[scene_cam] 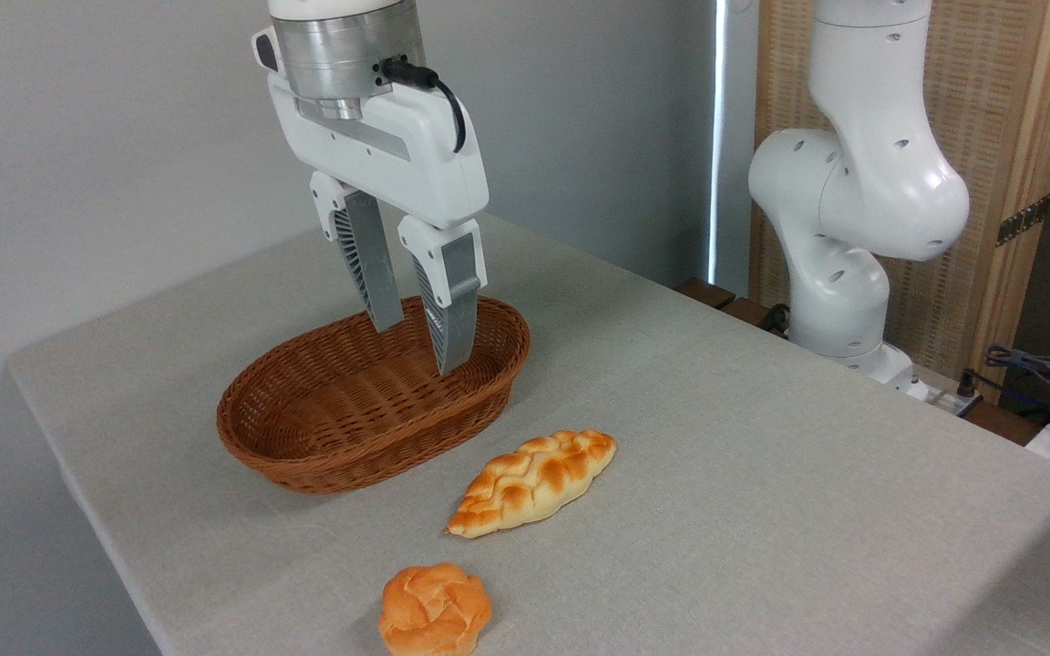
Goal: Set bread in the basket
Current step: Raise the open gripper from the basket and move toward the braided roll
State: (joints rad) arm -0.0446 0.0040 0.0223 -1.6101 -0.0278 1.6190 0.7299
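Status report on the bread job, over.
Gripper open, empty, above basket. Braided loaf on table, outside basket. Path clear; round bun nearby.

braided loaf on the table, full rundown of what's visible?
The braided loaf is long and leaf-shaped with pointed ends, golden-yellow with browned orange patches along its plaited ridges, and a glossy crust. It looks whole. It lies flat on the grey table, running diagonally, just outside the wicker basket and not touching it. Nothing holds it: the claw hangs open over the basket.

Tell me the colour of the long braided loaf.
Bread: golden-yellow with browned orange patches, seen in the fixed camera view.
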